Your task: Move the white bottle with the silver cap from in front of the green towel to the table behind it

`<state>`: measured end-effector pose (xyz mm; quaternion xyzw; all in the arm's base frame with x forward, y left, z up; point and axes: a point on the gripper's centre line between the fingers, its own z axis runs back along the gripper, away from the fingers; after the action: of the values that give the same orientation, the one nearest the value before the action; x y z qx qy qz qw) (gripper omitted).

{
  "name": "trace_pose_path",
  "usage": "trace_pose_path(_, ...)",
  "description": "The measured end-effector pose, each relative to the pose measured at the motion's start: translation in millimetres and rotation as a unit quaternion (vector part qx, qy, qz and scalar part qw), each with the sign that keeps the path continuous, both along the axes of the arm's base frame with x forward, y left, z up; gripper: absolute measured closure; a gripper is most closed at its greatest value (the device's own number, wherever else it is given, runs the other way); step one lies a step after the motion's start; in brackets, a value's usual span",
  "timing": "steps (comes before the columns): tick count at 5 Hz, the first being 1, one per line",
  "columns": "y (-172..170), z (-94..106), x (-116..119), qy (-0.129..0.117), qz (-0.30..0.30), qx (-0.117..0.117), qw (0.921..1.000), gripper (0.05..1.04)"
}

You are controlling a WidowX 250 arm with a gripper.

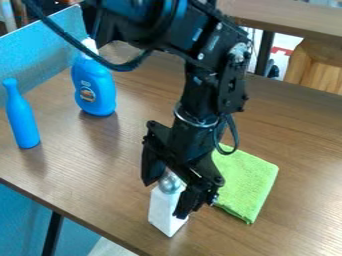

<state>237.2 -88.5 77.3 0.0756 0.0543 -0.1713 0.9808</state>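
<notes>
The black gripper [165, 196] hangs low over the front middle of the table, open. Between its spread fingers is the rounded silver top [170, 183] of a white block-like object [165, 212], which stands upright near the table's front edge. One finger is at the upper left of the silver top; the other overlaps the white body's right side. Whether either finger touches the object I cannot tell. A folded green cloth [247, 185] lies flat just right of the gripper, partly behind it.
A blue bottle with a white cap [95, 90] stands at the back left. Farther left stands a slim blue bottle-shaped object [23, 117]. A blue panel [50, 47] borders the wooden table [80, 175] at the upper left. Another wooden surface [287, 17] is behind.
</notes>
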Motion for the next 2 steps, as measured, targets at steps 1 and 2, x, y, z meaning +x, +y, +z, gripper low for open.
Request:
trace_pose_path(1,10.0,-14.4,4.0,0.028,0.013,0.007,0.9995,0.083)
trace_pose_path(2,11.4,-17.1,7.2,0.039,0.023,-0.001,0.999,0.14)
